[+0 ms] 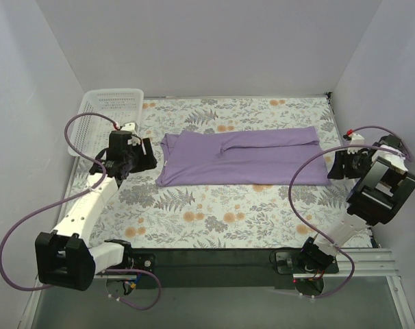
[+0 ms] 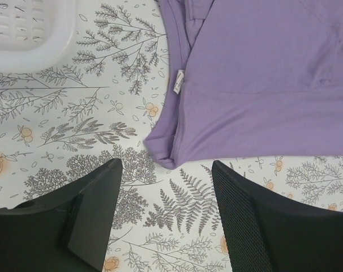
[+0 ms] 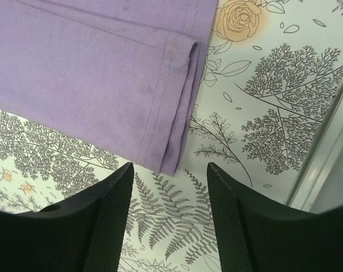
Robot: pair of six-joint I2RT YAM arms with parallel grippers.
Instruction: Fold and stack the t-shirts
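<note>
1. Both arms reach from the near edge; left claw (image 2: pixel 164 167) and right claw (image 3: pixel 170 170) stand open and empty, just off either end of the lavender t-shirt (image 1: pixel 242 157).
2. It lies mid-worktop, folded lengthwise into a band.
3. Likely next: regrip one end, fold crosswise.
4. Of the wrist views, only the left shows the white neck label (image 2: pixel 179 81); the right shows hem stitching (image 3: pixel 160 96).

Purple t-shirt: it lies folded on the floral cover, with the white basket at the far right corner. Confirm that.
Wrong on one count: the top external view shows the white basket at the far left corner, not the right. The purple t-shirt does lie folded on the floral cover.
</note>
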